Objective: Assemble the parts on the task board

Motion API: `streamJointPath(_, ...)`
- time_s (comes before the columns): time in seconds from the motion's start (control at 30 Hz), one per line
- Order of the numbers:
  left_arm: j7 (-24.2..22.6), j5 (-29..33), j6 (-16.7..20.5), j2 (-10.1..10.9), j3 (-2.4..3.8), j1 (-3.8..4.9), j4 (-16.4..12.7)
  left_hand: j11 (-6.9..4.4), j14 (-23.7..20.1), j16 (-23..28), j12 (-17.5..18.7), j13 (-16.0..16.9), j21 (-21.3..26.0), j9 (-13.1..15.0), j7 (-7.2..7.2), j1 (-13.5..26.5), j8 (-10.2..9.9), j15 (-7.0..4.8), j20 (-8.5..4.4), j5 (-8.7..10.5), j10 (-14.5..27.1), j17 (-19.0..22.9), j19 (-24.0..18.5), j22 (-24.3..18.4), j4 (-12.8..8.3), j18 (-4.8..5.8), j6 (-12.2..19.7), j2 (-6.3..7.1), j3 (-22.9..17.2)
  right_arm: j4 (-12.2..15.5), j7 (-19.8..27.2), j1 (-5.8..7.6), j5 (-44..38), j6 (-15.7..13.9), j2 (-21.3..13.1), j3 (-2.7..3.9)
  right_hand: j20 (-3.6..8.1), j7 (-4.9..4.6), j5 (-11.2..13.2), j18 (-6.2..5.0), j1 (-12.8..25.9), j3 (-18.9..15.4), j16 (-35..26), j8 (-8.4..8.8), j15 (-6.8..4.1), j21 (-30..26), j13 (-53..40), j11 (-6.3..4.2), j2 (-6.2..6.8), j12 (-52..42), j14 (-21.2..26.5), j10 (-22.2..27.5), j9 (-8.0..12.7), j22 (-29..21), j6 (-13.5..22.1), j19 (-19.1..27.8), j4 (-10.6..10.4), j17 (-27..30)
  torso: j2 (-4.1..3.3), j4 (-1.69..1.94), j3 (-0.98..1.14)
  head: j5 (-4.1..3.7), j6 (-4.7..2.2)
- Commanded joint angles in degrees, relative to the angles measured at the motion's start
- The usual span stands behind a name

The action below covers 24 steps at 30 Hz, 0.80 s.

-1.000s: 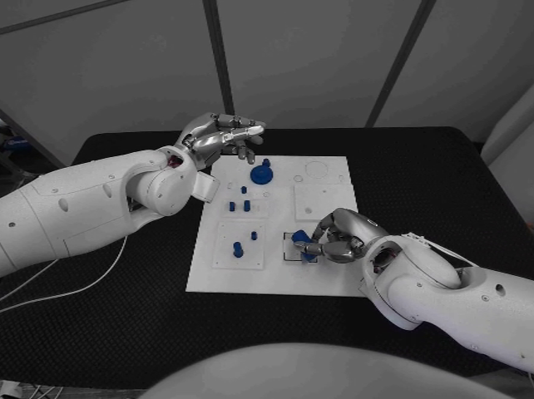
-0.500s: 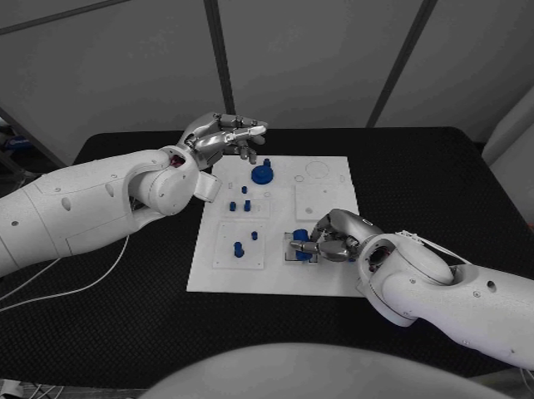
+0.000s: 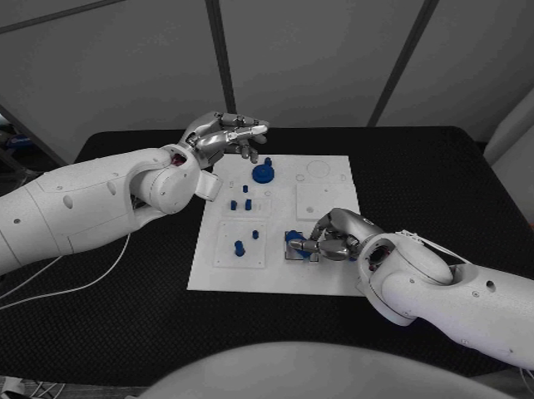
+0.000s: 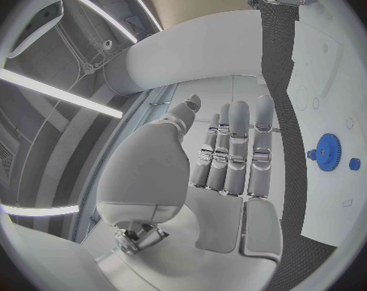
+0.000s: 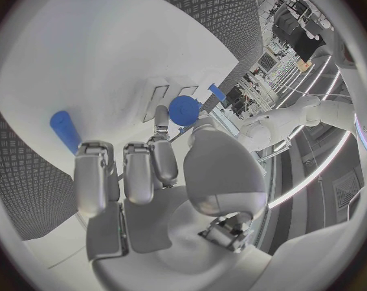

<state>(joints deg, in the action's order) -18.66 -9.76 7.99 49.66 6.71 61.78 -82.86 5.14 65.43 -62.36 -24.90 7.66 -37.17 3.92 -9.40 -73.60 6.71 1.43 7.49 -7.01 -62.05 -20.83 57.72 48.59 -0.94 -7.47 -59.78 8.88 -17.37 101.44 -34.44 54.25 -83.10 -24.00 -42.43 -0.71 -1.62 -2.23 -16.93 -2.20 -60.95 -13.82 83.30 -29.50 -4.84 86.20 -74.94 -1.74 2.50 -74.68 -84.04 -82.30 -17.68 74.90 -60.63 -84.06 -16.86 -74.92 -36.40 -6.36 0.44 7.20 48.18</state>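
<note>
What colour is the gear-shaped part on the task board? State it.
Blue. The gear-shaped part shows best in the left wrist view, standing out against the white task board.

Head camera looks down; wrist cameras sit close, sharing the task board [image 3: 275, 224].

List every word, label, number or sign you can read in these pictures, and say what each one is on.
None can be read. The task board, the blue parts, the left hand, the right hand and the black table bear no legible text. Things in the room behind, in the right wrist view, are too blurred to tell.
</note>
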Motion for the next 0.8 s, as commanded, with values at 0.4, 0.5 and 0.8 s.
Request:
streamJointPath(0.4,0.25,0.13,-0.83,-0.13,0.03,0.09,0.14,0.10,-0.35,-0.34,-0.33,0.06,0.22,-0.06,0.10,-0.33,0.30,-0.09,0.01,0.10,0.51,0.08,0.47,-0.09,-0.15,-2.97,0.33,-0.53,0.38,0.63,0.50,0.07,-0.44,-1.86,0.11,0.01,0.29,0.00,2.88,0.52,4.05,3.23,-0.27,-0.86,-0.37,-0.06,-0.51,-0.03,2.84,0.44,-3.51,0.04,-0.47,9.23,0.96,-1.78,-0.15,-2.92,-0.01,0.00,0.02,0.09,0.03)
streamJointPath(0.5,0.28,0.13,-0.83,-0.13,0.02,0.09,0.18,0.10,-0.35,-0.34,-0.33,0.06,0.22,-0.06,0.10,-0.33,0.30,-0.09,0.01,0.10,0.51,0.08,0.47,-0.09,-0.15,-2.97,0.33,-0.53,0.38,0.87,0.86,0.07,-0.44,-2.22,0.02,0.01,0.29,0.00,3.08,0.52,4.47,3.40,-0.25,-0.90,-0.37,-0.05,-0.55,-0.04,2.89,0.43,-3.52,0.03,-0.51,9.25,0.98,-1.79,-0.16,-2.96,-0.02,-0.01,0.03,0.08,0.01)
streamJointPath(0.8,0.33,0.13,-0.83,-0.11,0.02,0.09,0.25,0.10,-0.35,-0.34,-0.33,0.06,0.22,-0.06,0.10,-0.33,0.30,-0.09,0.01,0.10,0.51,0.08,0.47,-0.09,-0.15,-2.97,0.33,-0.53,0.38,2.22,1.81,0.06,-0.45,-2.18,-0.62,0.00,0.30,0.04,2.53,0.56,4.77,4.27,-0.16,-1.08,-0.38,0.04,-0.79,-0.07,2.00,0.29,-3.56,-0.11,-0.61,9.40,1.00,-1.89,-0.06,-3.15,-0.01,-0.09,0.04,0.06,0.10)
